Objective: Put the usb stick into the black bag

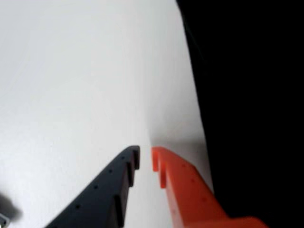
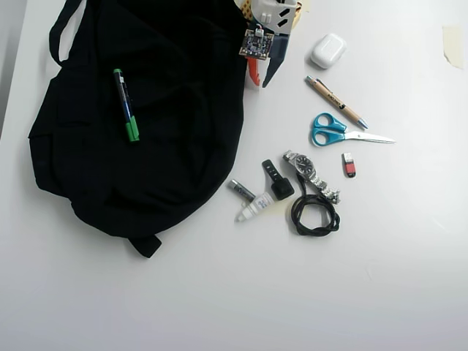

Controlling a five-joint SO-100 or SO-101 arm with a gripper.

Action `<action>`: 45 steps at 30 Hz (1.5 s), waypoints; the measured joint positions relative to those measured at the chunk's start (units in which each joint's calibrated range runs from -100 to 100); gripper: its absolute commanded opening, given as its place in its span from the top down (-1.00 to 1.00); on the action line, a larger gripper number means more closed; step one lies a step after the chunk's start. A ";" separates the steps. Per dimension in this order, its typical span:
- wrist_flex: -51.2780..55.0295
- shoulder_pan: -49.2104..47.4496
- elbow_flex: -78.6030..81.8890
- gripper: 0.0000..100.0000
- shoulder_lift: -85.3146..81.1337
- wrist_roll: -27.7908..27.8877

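Observation:
The usb stick (image 2: 349, 165) is a tiny red stick with a dark end, lying on the white table right of the watch in the overhead view; the wrist view does not show it. The black bag (image 2: 168, 110) sprawls over the left half of the table and fills the right side of the wrist view (image 1: 256, 95). My gripper (image 2: 260, 82) hangs at the bag's upper right edge, far from the stick. In the wrist view the gripper (image 1: 145, 154) has a black finger and an orange finger with a narrow gap and nothing between them.
A green-capped pen (image 2: 126, 106) lies on the bag. Right of the bag are a white earbud case (image 2: 327, 50), a brown pen (image 2: 336, 102), blue scissors (image 2: 336, 131), a watch (image 2: 311, 172), a coiled black cable (image 2: 314, 212), a black fob (image 2: 276, 183), a grey cylinder (image 2: 240, 190) and a small white bottle (image 2: 254, 208).

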 measured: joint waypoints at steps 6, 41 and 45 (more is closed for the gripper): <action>-14.32 -2.20 -12.03 0.90 0.00 0.05; 6.99 -11.67 -82.76 0.81 58.05 -0.73; 1.87 -21.14 -84.47 0.69 72.56 -3.13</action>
